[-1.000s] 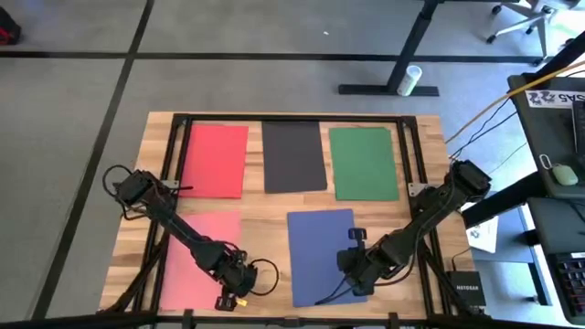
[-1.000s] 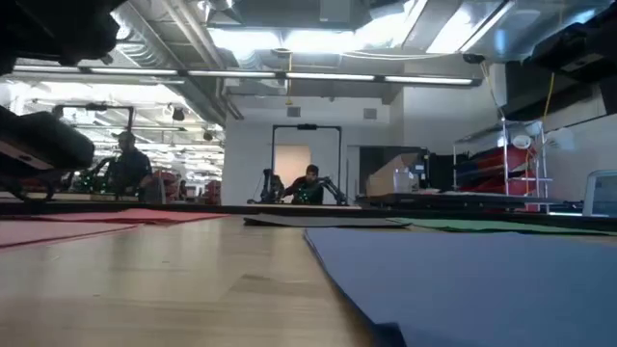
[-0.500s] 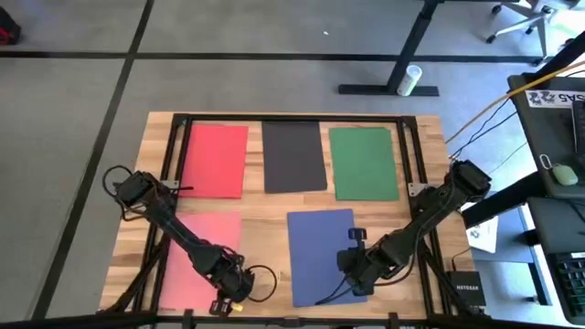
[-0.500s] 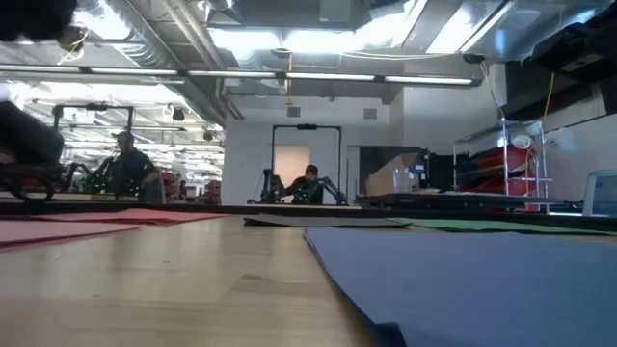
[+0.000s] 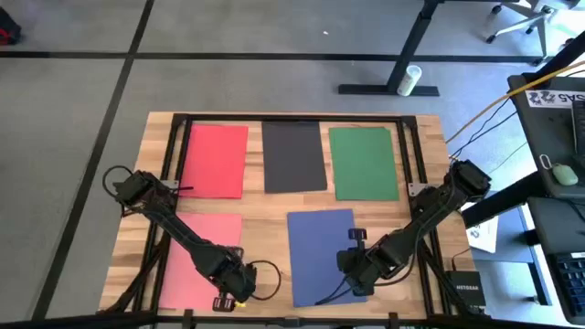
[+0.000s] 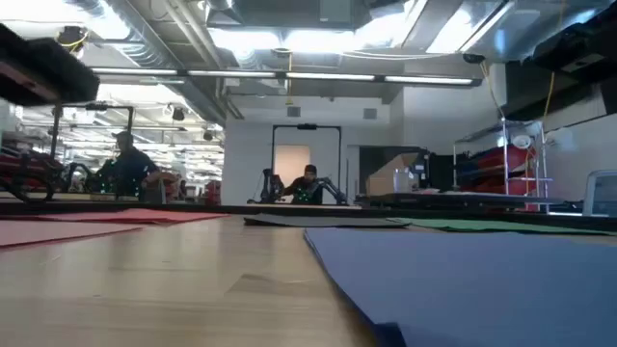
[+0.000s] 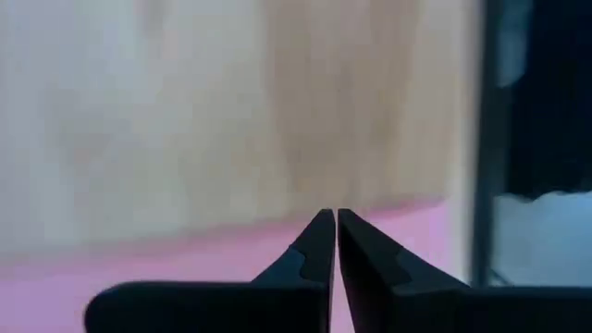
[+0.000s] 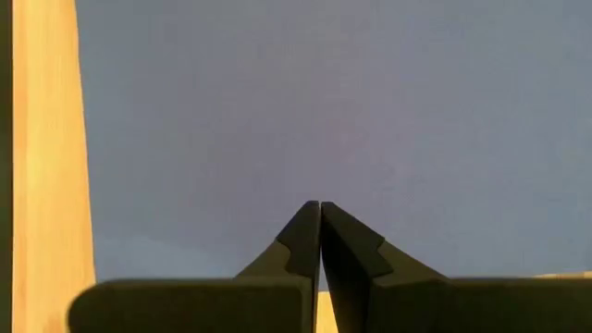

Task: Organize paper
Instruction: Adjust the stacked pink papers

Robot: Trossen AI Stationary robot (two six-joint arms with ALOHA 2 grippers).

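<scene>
Five sheets of paper lie flat on the wooden bench (image 5: 256, 212): the red sheet (image 5: 216, 160), the black sheet (image 5: 293, 156) and the green sheet (image 5: 364, 164) side by side in a row along the far side, the pink sheet (image 5: 187, 260) and the blue sheet (image 5: 320, 251) nearer the front. None of them has shifted since half a second ago. The left claw (image 5: 222, 302) sits at the front edge of the pink sheet, much where it was then and lower toward the front than a second ago; in the low view its dark body now shows higher at the picture's left. Its fingers (image 7: 317, 245) are pressed together, holding nothing, their tips over the pink sheet's edge. The right claw (image 5: 322, 298) stays at the right edge of the blue sheet, unmoved, with its fingers (image 8: 305, 236) closed tip to tip and empty above the blue sheet.
</scene>
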